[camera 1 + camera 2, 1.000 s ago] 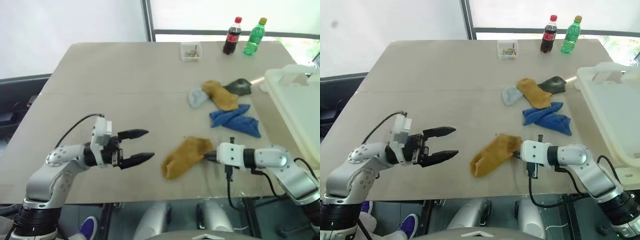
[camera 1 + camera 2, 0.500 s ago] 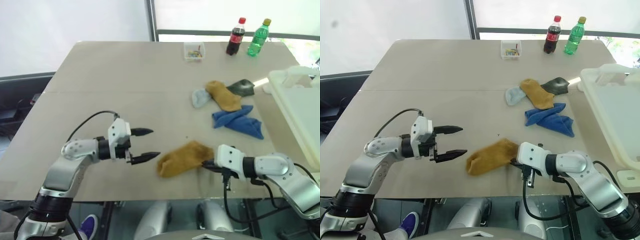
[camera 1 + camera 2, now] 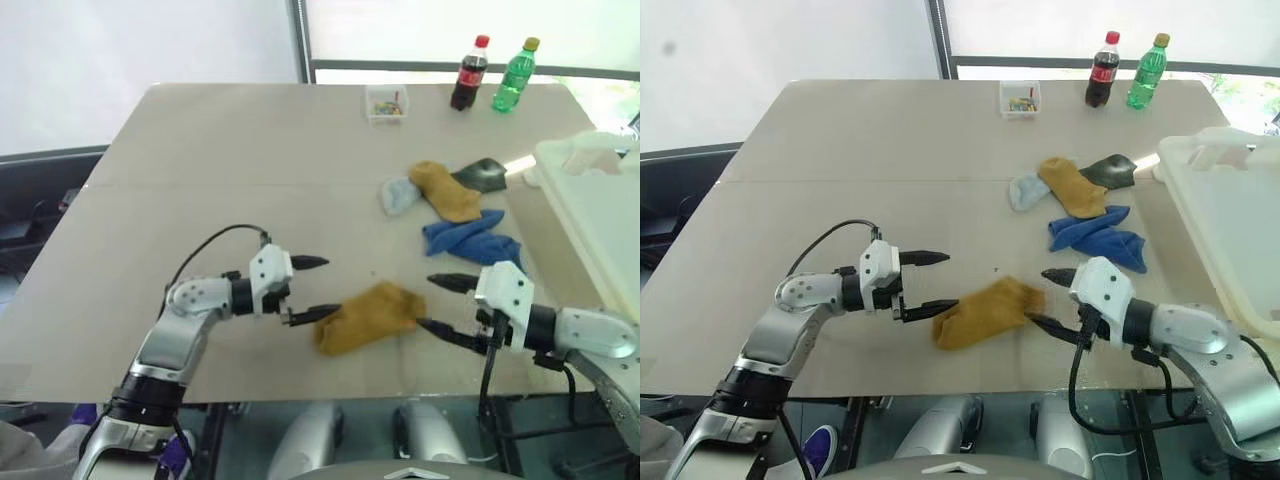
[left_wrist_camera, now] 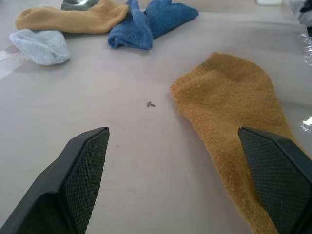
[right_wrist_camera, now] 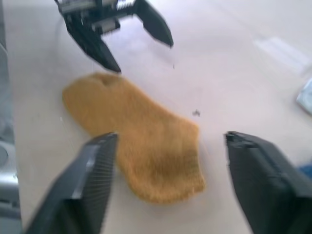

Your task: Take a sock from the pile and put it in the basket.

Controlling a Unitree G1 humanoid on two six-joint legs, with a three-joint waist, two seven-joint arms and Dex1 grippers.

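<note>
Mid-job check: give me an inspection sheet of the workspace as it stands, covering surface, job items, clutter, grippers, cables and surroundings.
Surface: beige table, one small dark speck near the middle.
Job's things: mustard sock lying flat at the near edge, apart from the pile of yellow, blue, pale and dark socks; off-white basket at the right edge.
Clutter: small clear box, cola bottle, green bottle at the far edge.
Grippers: left gripper open at one end of the sock; right gripper open at the other end, holding nothing.
Cables: black cable looping over the left arm, another hanging under the right wrist.
Surroundings: window frame behind the table.
</note>
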